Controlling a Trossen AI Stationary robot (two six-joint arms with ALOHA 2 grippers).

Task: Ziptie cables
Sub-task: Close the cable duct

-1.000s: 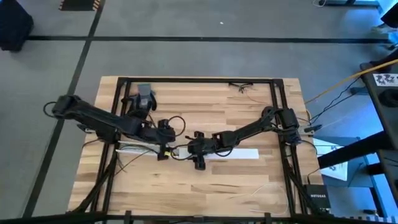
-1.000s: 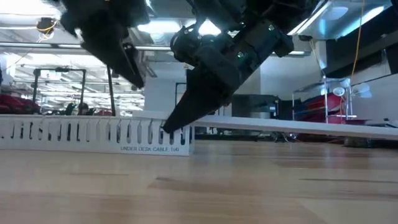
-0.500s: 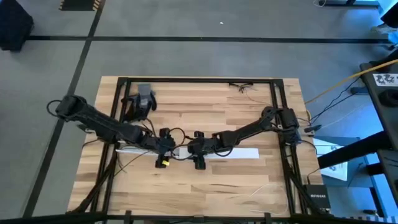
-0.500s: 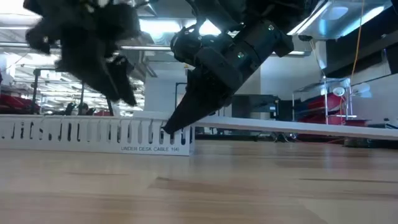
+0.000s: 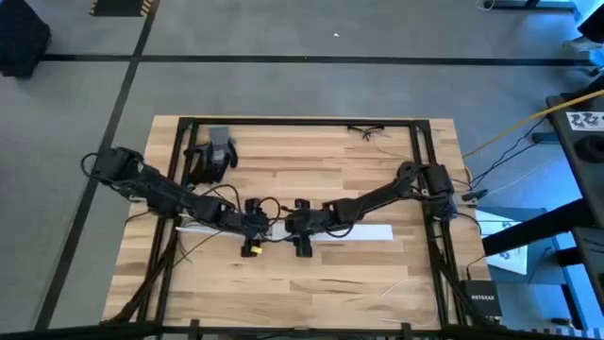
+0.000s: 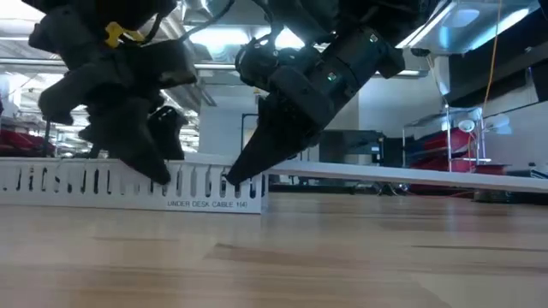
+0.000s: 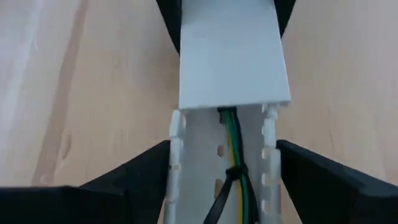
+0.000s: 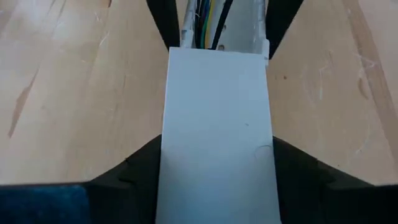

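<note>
Both pincers straddle the white channel [image 5: 326, 231], crowding mid-table.

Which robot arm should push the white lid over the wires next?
Probably the right. Its right gripper already straddles the white lid; the left gripper straddles the open channel holding the cables.

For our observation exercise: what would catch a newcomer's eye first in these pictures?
The two dark arms meeting at mid-table, left pincer and right pincer facing each other over a long white slotted channel. A flat white cover caps part of it, and the cables lie inside, running under the cover.
</note>
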